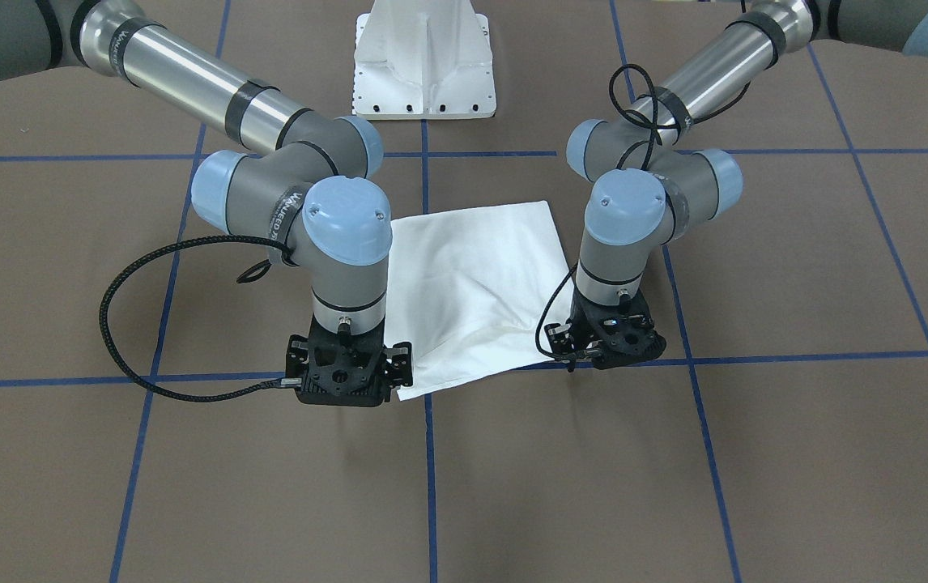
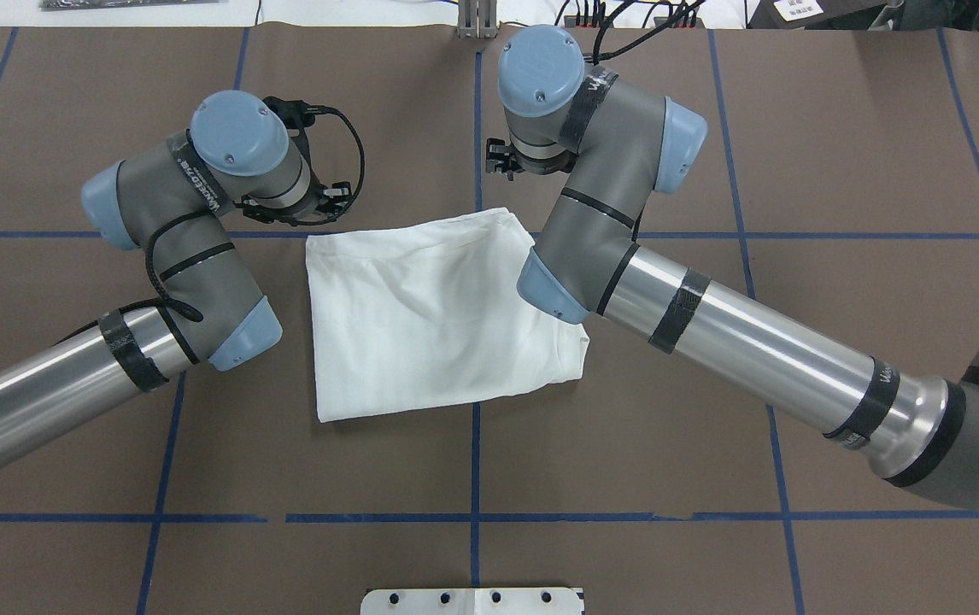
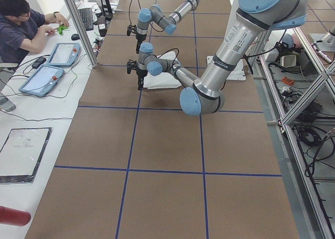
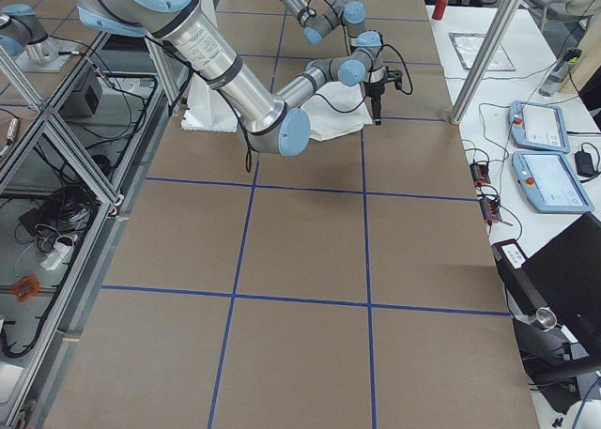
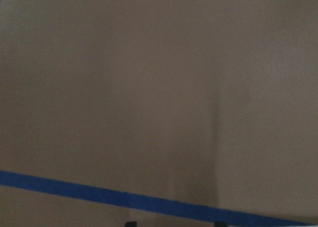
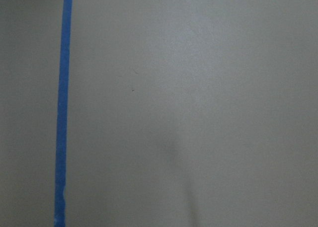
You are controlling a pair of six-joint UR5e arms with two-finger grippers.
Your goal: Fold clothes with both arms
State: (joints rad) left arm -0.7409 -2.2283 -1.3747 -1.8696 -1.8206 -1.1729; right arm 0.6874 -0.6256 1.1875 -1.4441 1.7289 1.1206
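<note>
"So, where's everything?"
"From the front, the right gripper (image 1: 348, 380) sits at seven o'clock of the shirt (image 1: 468, 283), folded flat on the table (image 1: 755, 453); the left gripper (image 1: 606, 344) at four. Right jaws hidden, can't tell; left part shut."
"Handling?"
"Soft, light, floppy; I'd pinch the corner layers together."

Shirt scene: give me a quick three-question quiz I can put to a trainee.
1. True or false: the shirt hangs in the air between the arms.
2. The left tool and right tool stand at which shirt edge? A: the robot's side. B: the operators' side.
3. What colour are the lines on the table?
Key: 1 false, it lies folded on the table; 2 B; 3 blue.
</note>
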